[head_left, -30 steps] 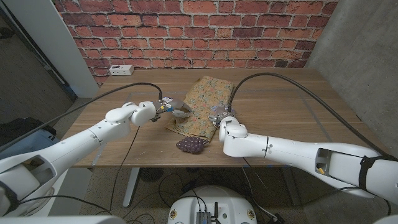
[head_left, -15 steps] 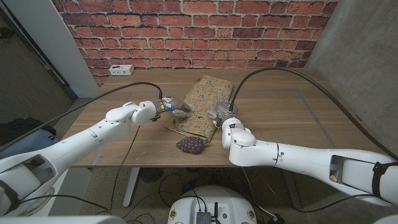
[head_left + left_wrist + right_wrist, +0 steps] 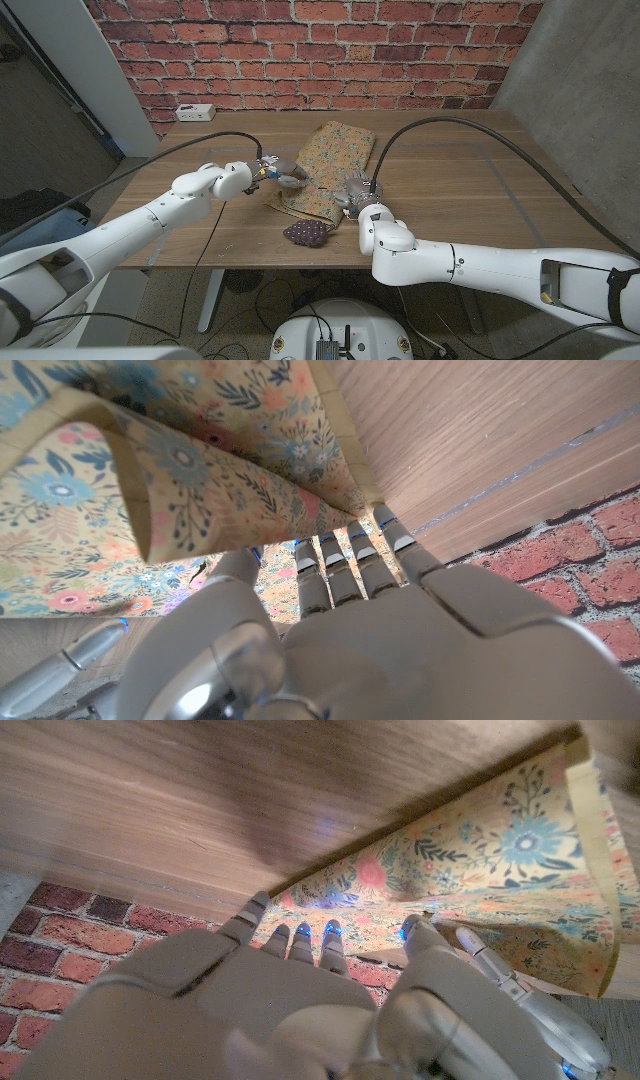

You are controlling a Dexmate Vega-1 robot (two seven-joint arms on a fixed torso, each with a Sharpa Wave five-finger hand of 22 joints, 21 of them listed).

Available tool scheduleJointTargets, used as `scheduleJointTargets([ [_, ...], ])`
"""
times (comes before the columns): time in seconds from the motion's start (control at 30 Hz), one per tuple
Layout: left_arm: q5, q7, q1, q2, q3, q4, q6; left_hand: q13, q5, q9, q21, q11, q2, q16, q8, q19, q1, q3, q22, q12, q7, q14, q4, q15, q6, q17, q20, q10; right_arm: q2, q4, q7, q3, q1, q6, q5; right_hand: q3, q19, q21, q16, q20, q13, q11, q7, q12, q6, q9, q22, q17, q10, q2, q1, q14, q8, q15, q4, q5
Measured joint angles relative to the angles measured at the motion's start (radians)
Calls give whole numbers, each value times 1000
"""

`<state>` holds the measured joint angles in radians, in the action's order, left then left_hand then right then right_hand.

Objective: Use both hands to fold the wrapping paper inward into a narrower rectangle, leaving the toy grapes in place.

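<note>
The floral wrapping paper lies at the table's middle, running from the far side toward me. Purple toy grapes sit by its near end. My left hand is at the paper's left edge and holds it lifted. In the left wrist view that edge of the paper curls up over the fingers. My right hand is at the paper's right edge near the grapes. In the right wrist view its fingertips and thumb are open at the raised paper.
A white power strip lies at the wooden table's back left corner. Black cables arc from both wrists over the table. A brick wall stands behind the table. Bare wood stretches to the right of the paper.
My right forearm has swung closer to the table's near edge, and the right hand has slid slightly nearer along the paper's right edge. The left hand and the grapes have stayed put.
</note>
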<state>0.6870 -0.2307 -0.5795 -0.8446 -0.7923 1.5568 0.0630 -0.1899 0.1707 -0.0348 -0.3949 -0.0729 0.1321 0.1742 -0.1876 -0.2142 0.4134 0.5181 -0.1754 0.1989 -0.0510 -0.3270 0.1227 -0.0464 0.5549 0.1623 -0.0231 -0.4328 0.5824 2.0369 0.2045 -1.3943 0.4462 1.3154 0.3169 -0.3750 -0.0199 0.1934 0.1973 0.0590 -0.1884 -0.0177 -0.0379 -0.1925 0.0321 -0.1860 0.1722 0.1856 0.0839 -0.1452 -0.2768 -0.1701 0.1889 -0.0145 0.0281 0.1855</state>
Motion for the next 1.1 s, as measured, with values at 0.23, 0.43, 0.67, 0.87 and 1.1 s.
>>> scheduleJointTargets([
  [0.23, 4, -8, -4, 0, 0, 12, -15, 0, 0, -8, 0, 0, -3, 0, 0, 0, -3, 0, 0, 0, 2, 0, 0, 0, -2, 0, 0, 0, 4, 0, -8, -33, 3, 10, -38, -3, 4, 0, 0, -4, 0, 0, 0, 0, 0, 0, 0, 0, 0, -5, -5, 0, 0, 0, -3, 0],
  [0.43, 5, -10, -8, -1, 1, 21, -19, 2, 0, -9, 0, 0, -4, 0, 3, -5, -4, 0, 0, 0, 4, 0, 0, 0, -4, -1, -5, 0, -5, -23, -12, -61, -15, 17, -63, -11, 8, -2, 0, -7, 0, 4, 0, 0, 0, 2, -1, -3, 4, -12, -12, 0, -1, 0, -11, 0],
  [0.67, 6, -12, -14, -4, 3, 30, -26, 2, 0, -9, 8, 0, -4, 0, 6, -5, -4, 0, 0, 0, 4, 0, 0, 0, -4, -1, -5, 0, -19, -53, -17, -94, -38, 29, -89, -18, 9, -2, -6, -20, 0, 7, -4, 1, -4, 2, 1, -4, 8, -16, -16, 0, -5, 0, -26, 0],
  [0.87, 8, -12, -21, -9, 7, 43, -31, 1, 0, -9, 8, 0, 1, 0, 2, -5, -9, 0, 0, 0, 5, 0, 0, 0, -5, -1, -5, 0, -23, -67, -13, -109, -50, 37, -115, -20, 9, -2, -6, -20, 0, 5, -3, 1, -8, 2, 0, -4, 13, -21, -29, 0, -5, 0, -32, 3],
  [1.1, 10, 22, -41, -20, 20, 66, -38, -1, 0, -9, 28, 12, 9, 0, 2, 18, -16, 5, -1, 0, 7, 5, -5, 6, -7, 1, -58, 27, -24, -72, 5, -113, -55, 39, -135, -24, 9, -2, -6, -20, 0, 5, -9, 1, -13, 2, 0, -4, 13, -21, -37, 0, -5, 0, -37, 3],
])
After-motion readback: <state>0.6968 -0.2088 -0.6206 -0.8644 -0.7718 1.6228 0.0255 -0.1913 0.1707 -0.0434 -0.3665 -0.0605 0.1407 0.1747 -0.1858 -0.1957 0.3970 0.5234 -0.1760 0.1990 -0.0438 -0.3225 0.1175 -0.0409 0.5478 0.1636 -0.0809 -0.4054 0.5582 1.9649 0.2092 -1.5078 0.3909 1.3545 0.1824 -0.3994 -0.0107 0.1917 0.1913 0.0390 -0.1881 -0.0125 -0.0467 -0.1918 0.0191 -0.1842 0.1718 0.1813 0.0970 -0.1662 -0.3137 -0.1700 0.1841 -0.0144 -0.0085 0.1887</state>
